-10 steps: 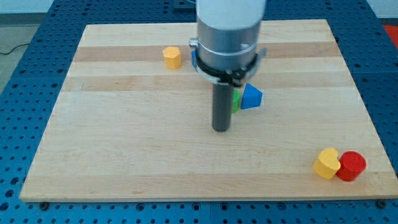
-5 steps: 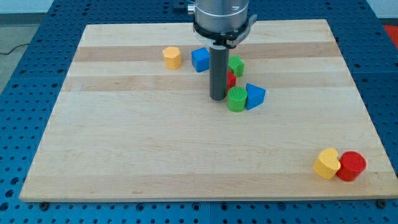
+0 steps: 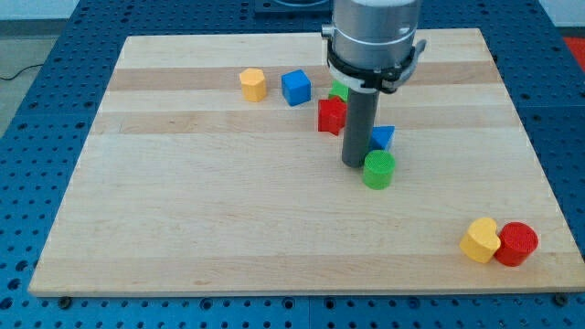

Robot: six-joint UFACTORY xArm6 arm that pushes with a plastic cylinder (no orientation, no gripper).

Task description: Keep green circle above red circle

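The rod's tip (image 3: 353, 163) rests on the board just left of the green circle (image 3: 378, 170), touching or nearly touching its upper-left edge. There are no jaws to spread or close; the end effector is a plain dark rod and holds nothing. The green circle sits a little right of the frame's centre, while the red circle (image 3: 517, 243) lies in the lower right corner, pressed against a yellow heart-shaped block (image 3: 480, 239).

Judged from this layout, the green circle is higher in the frame than the red one but well to its left, so it seems only partly placed. What probably remains is a push to the right, to bring it directly over the red circle.

Behind the rod lie a blue triangular block (image 3: 383, 137), a red block (image 3: 331, 115), a partly hidden green block (image 3: 339, 90), a blue cube (image 3: 295, 87) and a yellow block (image 3: 253, 84). The surface is a pale wooden board (image 3: 183, 219) on a blue perforated table (image 3: 37, 91).
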